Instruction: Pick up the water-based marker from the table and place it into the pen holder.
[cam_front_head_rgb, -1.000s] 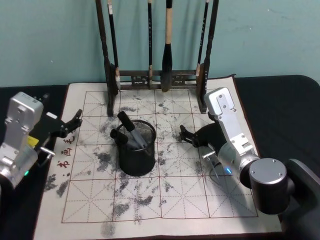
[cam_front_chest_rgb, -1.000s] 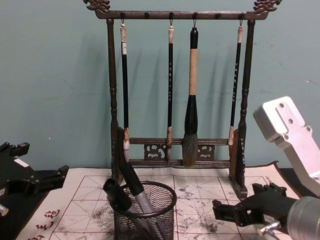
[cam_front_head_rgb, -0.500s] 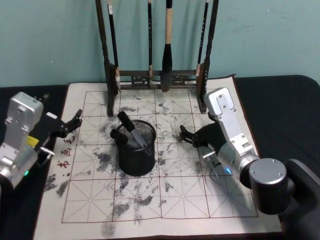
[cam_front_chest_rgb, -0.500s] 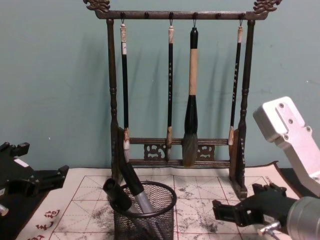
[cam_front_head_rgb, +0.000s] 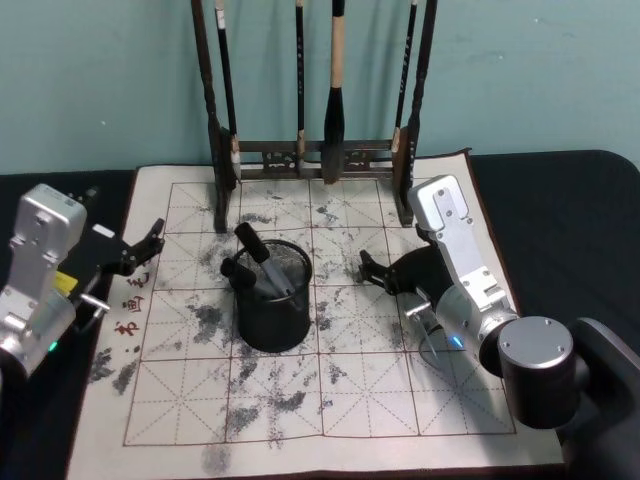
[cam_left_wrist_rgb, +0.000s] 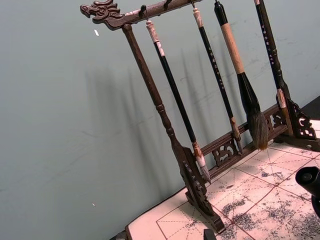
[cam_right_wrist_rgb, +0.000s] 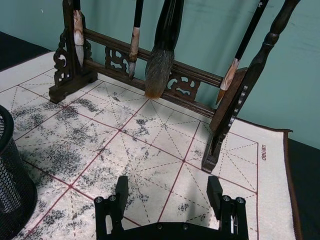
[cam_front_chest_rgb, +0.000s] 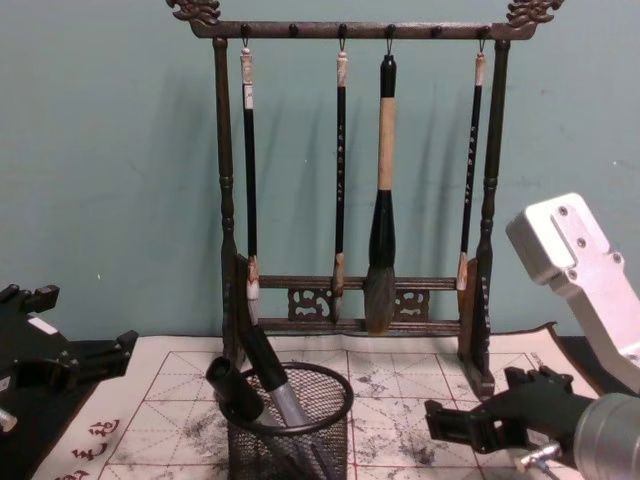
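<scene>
The black wire-mesh pen holder (cam_front_head_rgb: 272, 312) (cam_front_chest_rgb: 290, 440) stands in the middle of the grid mat. A water-based marker (cam_front_head_rgb: 262, 262) (cam_front_chest_rgb: 276, 385) with a grey barrel and black cap leans inside it, beside a second black one (cam_front_chest_rgb: 232, 386). My right gripper (cam_front_head_rgb: 366, 268) (cam_front_chest_rgb: 476, 402) (cam_right_wrist_rgb: 168, 189) hovers just right of the holder, open and empty. My left gripper (cam_front_head_rgb: 150, 249) (cam_front_chest_rgb: 84, 326) sits at the mat's left edge, open with nothing in it. A marker's cap (cam_left_wrist_rgb: 308, 178) shows at the edge of the left wrist view.
A tall dark wooden brush rack (cam_front_head_rgb: 312, 160) (cam_front_chest_rgb: 355, 310) with several hanging brushes stands at the back of the ink-stained mat (cam_front_head_rgb: 330, 400). The black table (cam_front_head_rgb: 560, 210) surrounds the mat, and a teal wall rises behind.
</scene>
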